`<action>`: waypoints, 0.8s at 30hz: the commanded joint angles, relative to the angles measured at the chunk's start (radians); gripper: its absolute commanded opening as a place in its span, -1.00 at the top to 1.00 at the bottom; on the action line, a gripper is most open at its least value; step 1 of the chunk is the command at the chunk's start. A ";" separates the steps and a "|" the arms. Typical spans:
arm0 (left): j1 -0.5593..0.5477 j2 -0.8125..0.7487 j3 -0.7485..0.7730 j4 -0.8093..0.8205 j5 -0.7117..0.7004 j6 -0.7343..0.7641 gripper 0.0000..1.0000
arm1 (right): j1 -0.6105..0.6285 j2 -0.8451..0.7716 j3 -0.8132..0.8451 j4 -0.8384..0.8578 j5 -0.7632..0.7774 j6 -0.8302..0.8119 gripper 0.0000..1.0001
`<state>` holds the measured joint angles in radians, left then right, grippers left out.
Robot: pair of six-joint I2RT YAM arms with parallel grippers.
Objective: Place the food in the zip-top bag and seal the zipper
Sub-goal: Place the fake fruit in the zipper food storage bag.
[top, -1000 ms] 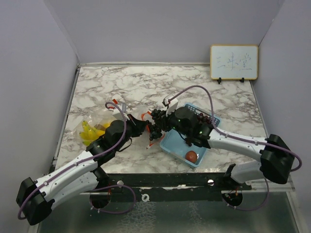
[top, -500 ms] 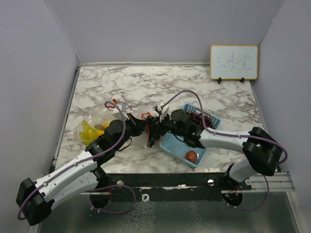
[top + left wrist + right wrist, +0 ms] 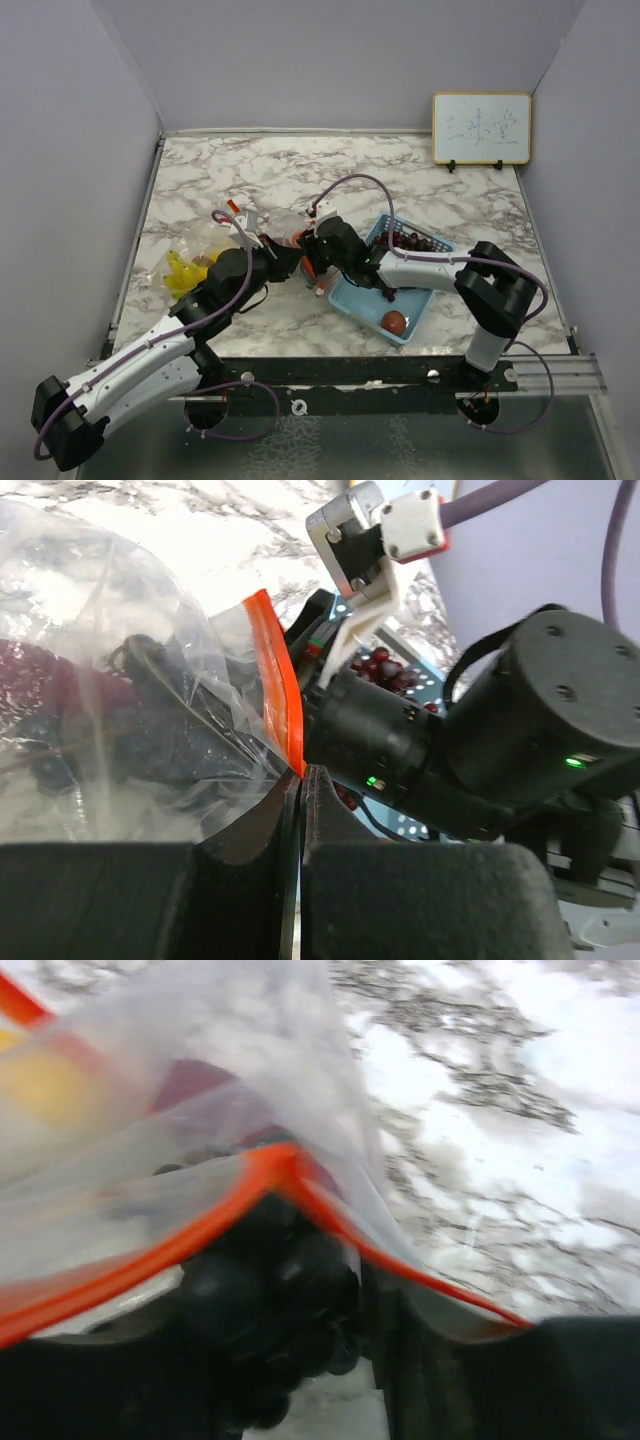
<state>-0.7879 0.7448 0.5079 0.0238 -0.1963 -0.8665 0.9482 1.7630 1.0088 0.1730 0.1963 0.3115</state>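
The clear zip-top bag [image 3: 232, 238] with an orange zipper rim [image 3: 278, 695] lies left of centre. Yellow bananas [image 3: 186, 273] show through it, and a magenta piece [image 3: 30, 680] lies inside. My left gripper [image 3: 287, 262] is shut on the bag's rim [image 3: 302, 772] and holds the mouth up. My right gripper [image 3: 309, 262] is opening around a cluster of dark purple grapes [image 3: 250, 1290] and sits in the bag's mouth, with the orange rim [image 3: 250, 1185] draped over the grapes. The grapes show dark through the plastic [image 3: 160, 742]. A small red round fruit [image 3: 394, 321] lies in the basket.
A light blue plastic basket [image 3: 352, 297] stands right of the bag, under my right arm, with more dark grapes [image 3: 412, 241] at its far end. A small whiteboard [image 3: 481, 128] leans on the back wall at the right. Walls close in on both sides.
My right gripper has moved left with the grapes, from above the basket's edge into the bag's mouth. My left gripper has stayed shut on the bag's rim.
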 commanded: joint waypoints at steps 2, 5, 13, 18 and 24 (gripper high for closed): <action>-0.005 -0.093 0.001 -0.022 -0.040 -0.022 1.00 | 0.004 -0.047 0.017 -0.169 0.323 0.092 -0.42; -0.006 -0.112 -0.002 -0.055 -0.074 -0.023 1.00 | 0.004 -0.121 -0.022 -0.120 0.217 0.041 -0.68; -0.006 -0.085 -0.010 -0.069 -0.112 -0.026 1.00 | 0.004 -0.420 -0.156 0.014 -0.163 -0.051 -0.81; -0.006 -0.027 -0.025 -0.015 -0.085 -0.033 1.00 | 0.004 -0.491 -0.126 -0.088 -0.185 -0.023 -0.81; -0.006 -0.005 0.002 -0.020 -0.081 -0.005 1.00 | -0.039 -0.489 -0.044 -0.546 0.388 0.278 -0.75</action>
<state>-0.7940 0.7452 0.4953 -0.0299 -0.2703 -0.8909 0.9516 1.2602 0.8936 0.0025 0.2161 0.3668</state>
